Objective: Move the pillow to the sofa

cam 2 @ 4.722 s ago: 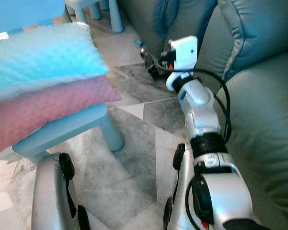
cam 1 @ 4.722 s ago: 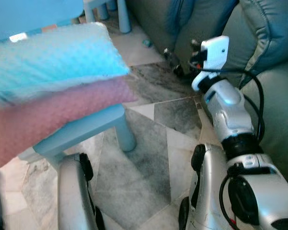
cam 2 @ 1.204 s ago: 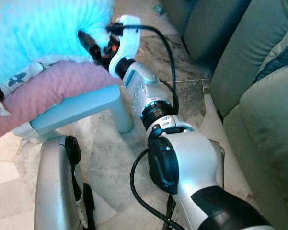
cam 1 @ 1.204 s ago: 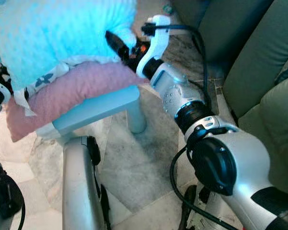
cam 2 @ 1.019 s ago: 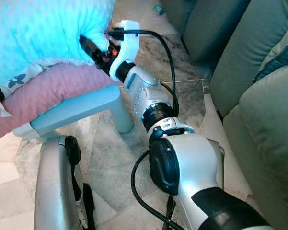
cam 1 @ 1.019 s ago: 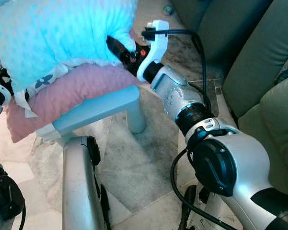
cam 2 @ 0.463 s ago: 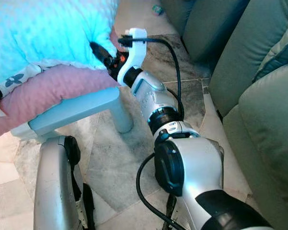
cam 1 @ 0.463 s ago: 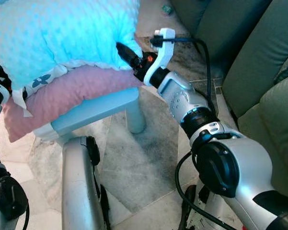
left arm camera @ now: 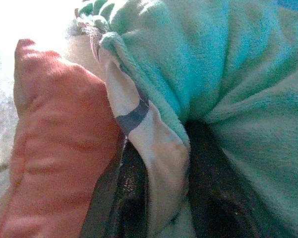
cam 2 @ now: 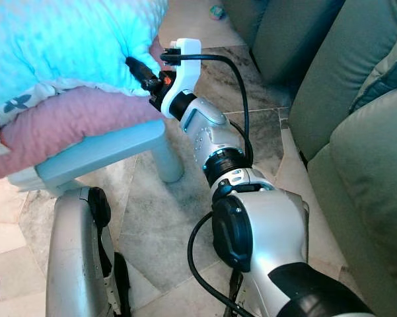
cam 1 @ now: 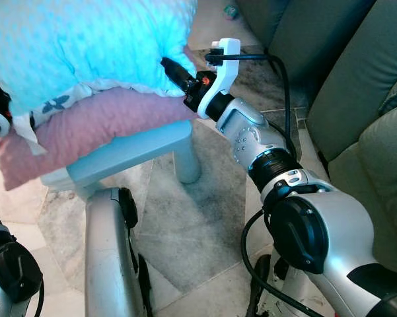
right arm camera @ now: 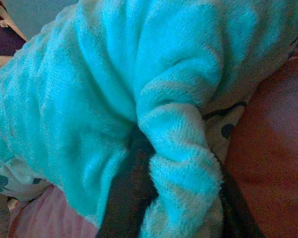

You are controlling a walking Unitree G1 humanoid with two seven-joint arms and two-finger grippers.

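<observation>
Right wrist view: fluffy turquoise pillow (right arm camera: 89, 99), patterned white underside, lying longways atop a pink pillow (cam 1: 99, 125). Both grippers' fingers (right arm camera: 134, 188) pinch its ends.

Right tool (right arm camera: 176, 198) pinches turquoise pillow (right arm camera: 89, 89) over pink cushion (right arm camera: 272, 163).

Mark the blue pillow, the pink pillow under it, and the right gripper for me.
blue pillow (cam 1: 86, 46), left eye view, middle of its top face
pink pillow (cam 1: 99, 125), left eye view, its front side
right gripper (cam 1: 170, 68), left eye view, fingers pinching the blue pillow's corner
</observation>
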